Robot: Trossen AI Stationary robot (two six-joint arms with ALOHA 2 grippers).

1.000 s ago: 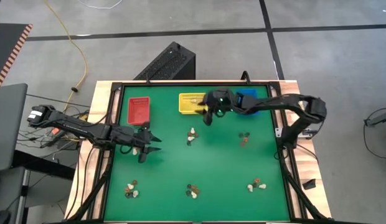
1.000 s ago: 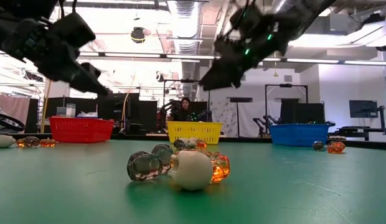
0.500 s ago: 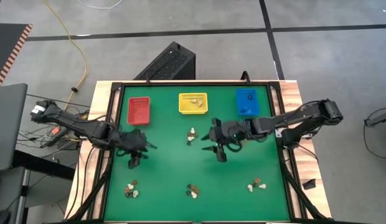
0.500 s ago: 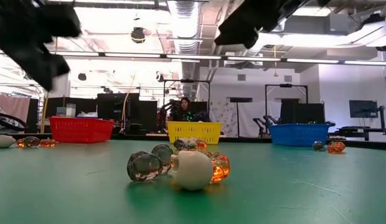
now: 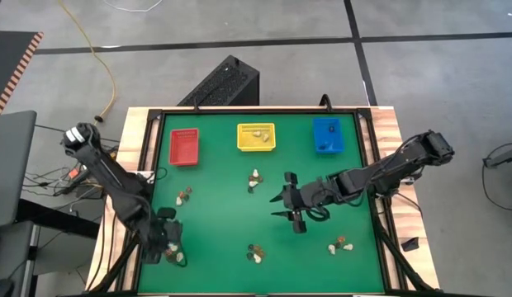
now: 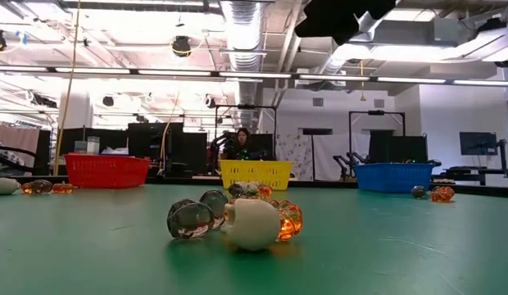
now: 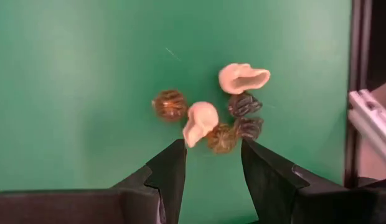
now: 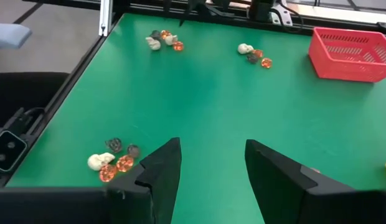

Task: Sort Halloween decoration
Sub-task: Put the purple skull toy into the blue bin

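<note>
The Halloween decoration lies in small clusters of cream, orange and dark trinkets on the green table. My left gripper [image 5: 167, 244] [image 7: 211, 146] hangs open above the near-left cluster [image 5: 175, 253] [image 7: 213, 118], its fingertips just short of the trinkets, touching nothing. My right gripper [image 5: 287, 206] [image 8: 208, 149] is open over the middle of the table, touching nothing. Other clusters lie at left [image 5: 183, 195], centre [image 5: 254, 179], near-middle [image 5: 254, 253] [image 8: 112, 162] [image 6: 238, 220] and near-right [image 5: 339, 244]. Trinkets lie in the yellow bin [image 5: 256, 136].
Red bin [image 5: 184, 146] [image 8: 352, 53], yellow bin and blue bin [image 5: 328, 134] stand in a row along the far edge. A black frame borders the table. Bare green mat lies between the clusters. A person sits in the room beyond the yellow bin [image 6: 254, 174].
My left gripper has swung from the left-middle of the table toward the near-left corner and now stands over the cluster there, uncovering the trinkets at left. My right gripper has come away from the yellow bin toward the near edge, to the table's middle.
</note>
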